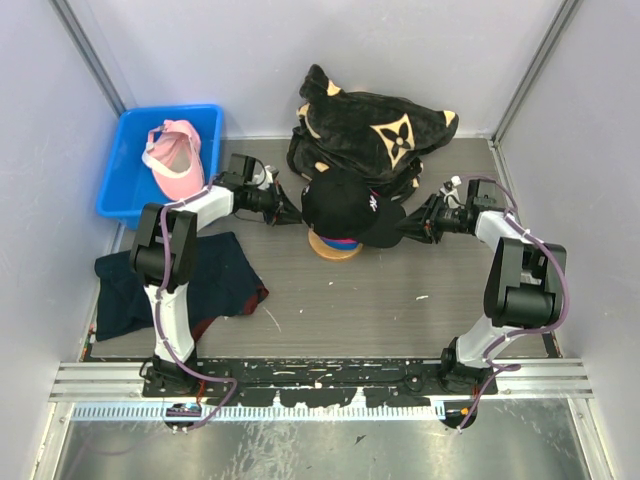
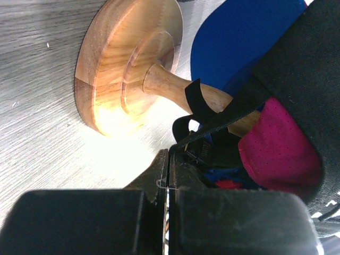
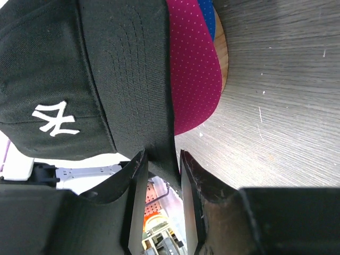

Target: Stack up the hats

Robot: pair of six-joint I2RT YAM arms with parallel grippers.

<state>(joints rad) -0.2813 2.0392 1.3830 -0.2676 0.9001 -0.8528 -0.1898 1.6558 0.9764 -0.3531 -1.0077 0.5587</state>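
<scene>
Caps get covered view by view. From the top camera, the black cap point(image 1: 350, 203) with the white logo is seen sitting on a wooden stand point(image 1: 335, 250) in the middle of the table point(image 1: 400, 290), with bits of other colours poking out underneath. The pink cap point(image 1: 172, 152) is lying in the blue bin point(image 1: 120, 185) at the far left, well apart from that pile. The left gripper point(image 1: 290, 208) is parked at the black cap's left side and the right gripper point(image 1: 408, 225) at its brim side. A black plush bundle point(image 1: 370, 125) is heaped just behind the stand, and a navy cloth point(image 1: 190, 275) is spread beside the left arm. In the left wrist view, the stand's round base and stem are seen sideways, with the blue cap point(image 2: 239, 37) and magenta cap point(image 2: 281, 149) tucked under the black one and a black strap point(image 2: 194, 101) looped across the stem. The fingers are pressed together with only a hairline seam showing, right at the cap's back edge; whether any fabric is caught can't be told. In the right wrist view, the black brim's edge lies loose between the two parted fingers, and the magenta brim is layered directly beneath it.
</scene>
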